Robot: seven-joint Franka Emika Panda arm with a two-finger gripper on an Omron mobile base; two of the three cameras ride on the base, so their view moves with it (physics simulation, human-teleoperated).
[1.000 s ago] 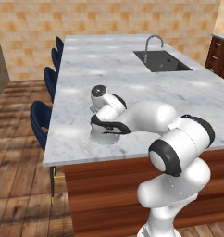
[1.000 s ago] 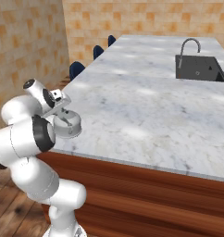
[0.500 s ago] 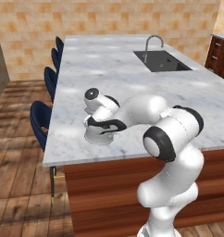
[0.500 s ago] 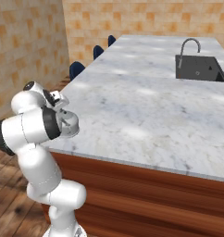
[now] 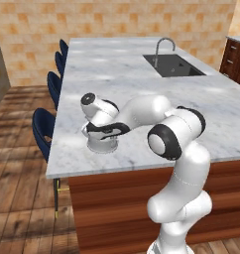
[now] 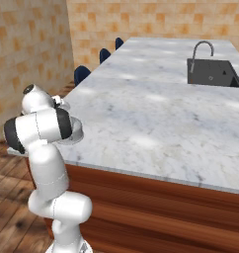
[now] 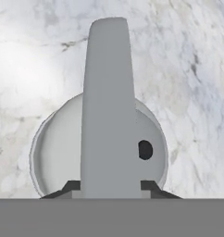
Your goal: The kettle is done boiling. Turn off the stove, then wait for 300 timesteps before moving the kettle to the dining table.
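**Kettle at the dining table's near corner, still gripped**

You are looking at the last stretch of the task. The kettle (image 5: 102, 143) sits low at the near-left corner of the dining table (image 5: 142, 84), centre-left in the left base view, and it appears to rest on the marble, though you cannot be sure from here that its base is fully down. No stove appears in these frames, so judge the knob step and the wait as behind you only by inference. What looks left is to let go and lift clear.

The gripper (image 7: 110, 187) is clamped on the kettle's top handle: in the hand view the two dark fingertips (image 7: 67, 189) press in from either side of the upright grey handle near the bottom of the frame.

The hand view gives you what the others lack: the handle running up the middle, the round lid with a small dark hole right of centre, and marble all around the body. The left base view shows the corner position, the blue stools (image 5: 45, 129) along the left edge and the sink (image 5: 174, 65) in the upper right. In the right base view the arm covers most of the kettle (image 6: 78, 132), leaving just a grey sliver at centre-left.
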